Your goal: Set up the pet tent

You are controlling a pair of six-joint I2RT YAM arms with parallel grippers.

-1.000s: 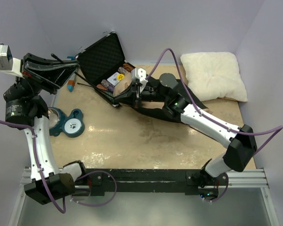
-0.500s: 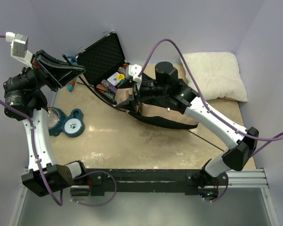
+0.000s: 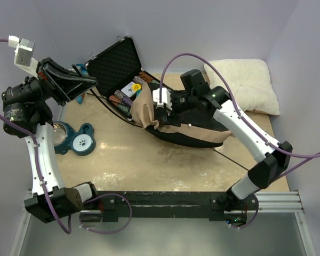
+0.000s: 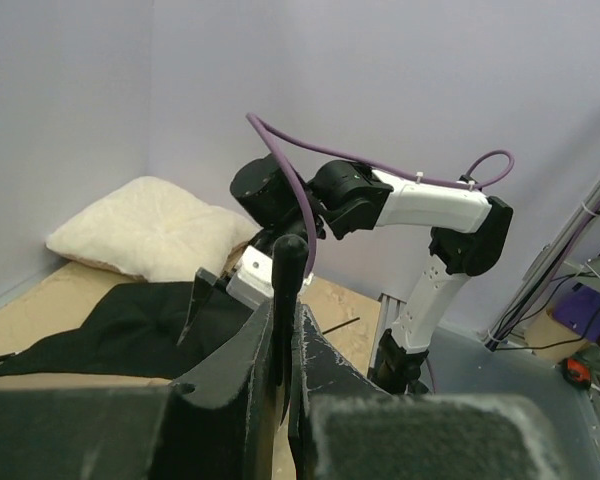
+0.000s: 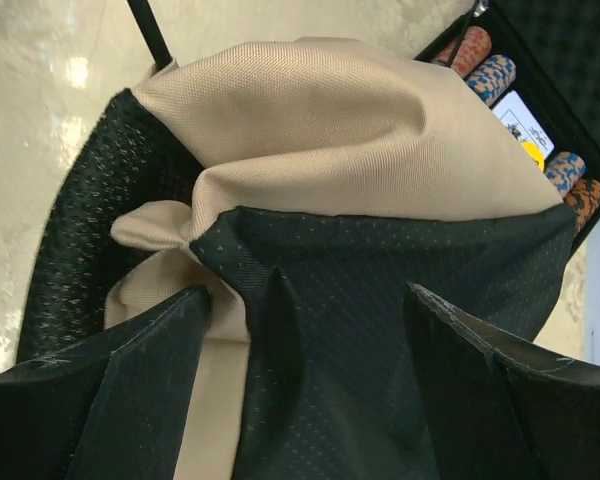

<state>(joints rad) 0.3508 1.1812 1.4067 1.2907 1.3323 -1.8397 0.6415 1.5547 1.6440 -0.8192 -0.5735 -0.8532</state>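
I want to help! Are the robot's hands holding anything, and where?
The left hand pinches a thin dark tent pole near its tip. The right hand is open over the tent fabric, holding nothing.

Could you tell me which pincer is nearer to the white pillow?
Right. The right pincer is over the pet tent, just left of the pillow; the left pincer is raised past the black case, much farther left.

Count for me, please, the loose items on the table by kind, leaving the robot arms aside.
Pet tent: 1
White pillow: 1
Black case of chips: 1
Teal paw-print dish: 1
Small teal-and-orange item, half hidden: 1
Total: 5
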